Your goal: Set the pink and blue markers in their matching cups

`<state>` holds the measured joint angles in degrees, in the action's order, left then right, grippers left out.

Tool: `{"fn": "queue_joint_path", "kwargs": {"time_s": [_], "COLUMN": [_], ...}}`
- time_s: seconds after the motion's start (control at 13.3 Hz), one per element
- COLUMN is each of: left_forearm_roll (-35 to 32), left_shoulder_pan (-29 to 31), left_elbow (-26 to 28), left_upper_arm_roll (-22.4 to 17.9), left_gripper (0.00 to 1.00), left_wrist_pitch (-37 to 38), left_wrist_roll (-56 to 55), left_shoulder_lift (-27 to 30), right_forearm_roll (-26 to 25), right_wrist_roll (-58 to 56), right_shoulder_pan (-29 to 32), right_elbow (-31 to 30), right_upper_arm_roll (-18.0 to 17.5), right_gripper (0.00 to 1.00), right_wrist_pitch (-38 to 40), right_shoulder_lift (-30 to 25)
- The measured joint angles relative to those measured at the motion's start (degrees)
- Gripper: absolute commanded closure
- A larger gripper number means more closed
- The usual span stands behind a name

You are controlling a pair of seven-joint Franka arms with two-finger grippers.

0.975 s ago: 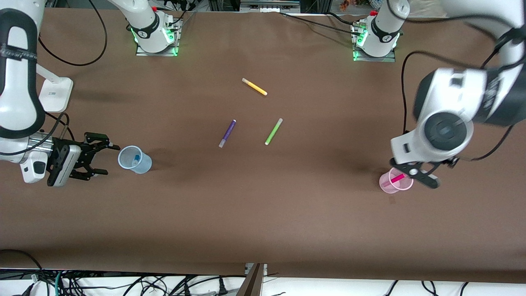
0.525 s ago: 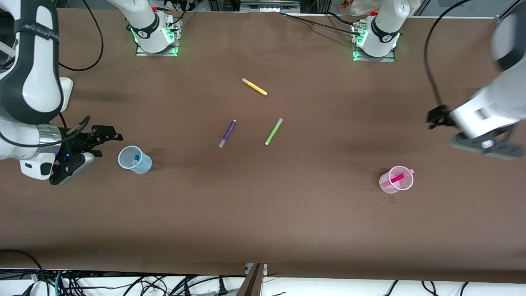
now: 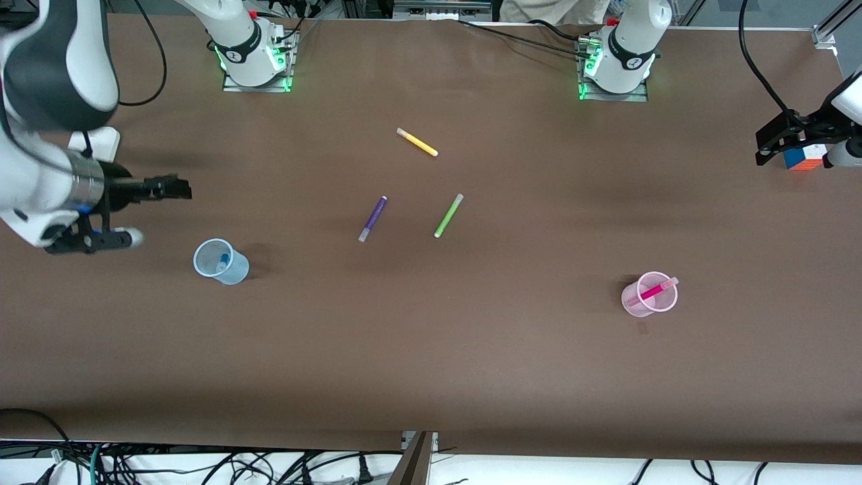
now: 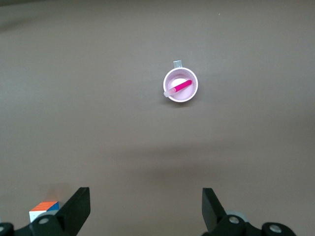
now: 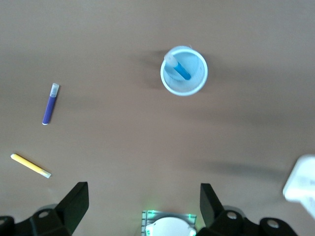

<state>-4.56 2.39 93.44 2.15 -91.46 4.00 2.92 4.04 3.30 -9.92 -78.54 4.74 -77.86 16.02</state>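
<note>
The pink marker (image 3: pixel 652 292) stands slanted in the pale pink cup (image 3: pixel 632 301) toward the left arm's end of the table. Both also show in the left wrist view: marker (image 4: pixel 180 87), cup (image 4: pixel 192 93). The blue marker (image 3: pixel 221 263) stands in the pale blue cup (image 3: pixel 236 269) toward the right arm's end, and in the right wrist view: marker (image 5: pixel 180 70), cup (image 5: pixel 197 83). My left gripper (image 3: pixel 768 143) is open and empty, over the table's end, well away from the pink cup. My right gripper (image 3: pixel 176 188) is open and empty, over the table apart from the blue cup.
A purple pen (image 3: pixel 372 218), a lime-green pen (image 3: pixel 448 215) and a yellow pen (image 3: pixel 417 142) lie mid-table. A colour cube (image 3: pixel 801 159) sits by the left gripper. A white block (image 3: pixel 93 153) stands near the right arm. Both arm bases (image 3: pixel 252 57) are along the table's back edge.
The left gripper has pulled away from over the pink cup to the table's end by the cube. The right gripper has turned and drawn back from the blue cup. Markers stay in the cups.
</note>
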Motion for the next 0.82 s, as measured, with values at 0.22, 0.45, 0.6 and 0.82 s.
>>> {"fn": "queue_joint_path", "kwargs": {"time_s": [0.22, 0.45, 0.6, 0.82], "left_forearm_roll": [0.02, 0.02, 0.02, 0.02], "left_shoulder_pan": [-0.27, -0.34, -0.35, -0.41], "left_elbow": [0.21, 0.41, 0.43, 0.43], "left_upper_arm_roll": [0.32, 0.34, 0.34, 0.34], "left_gripper": [0.00, 0.00, 0.00, 0.00], "left_wrist_pitch": [-0.18, -0.33, -0.37, -0.40], "left_wrist_roll": [-0.11, -0.27, -0.28, -0.30], "left_shoulder_lift": [-0.09, -0.13, -0.12, -0.12], "right_forearm_roll": [-1.76, -3.01, -3.64, -3.65], "right_wrist_roll": [2.39, 2.39, 2.39, 2.39], "right_shoulder_pan": [6.00, 7.76, 8.73, 9.49], "right_elbow": [-2.74, -3.74, -4.00, -3.85], "right_upper_arm_roll": [-5.77, -5.87, -5.66, -4.75], "right_gripper": [0.00, 0.00, 0.00, 0.00], "right_wrist_pitch": [0.47, 0.62, 2.11, 2.84], "right_shoulder_lift": [-8.17, -13.34, -13.65, -12.71]}}
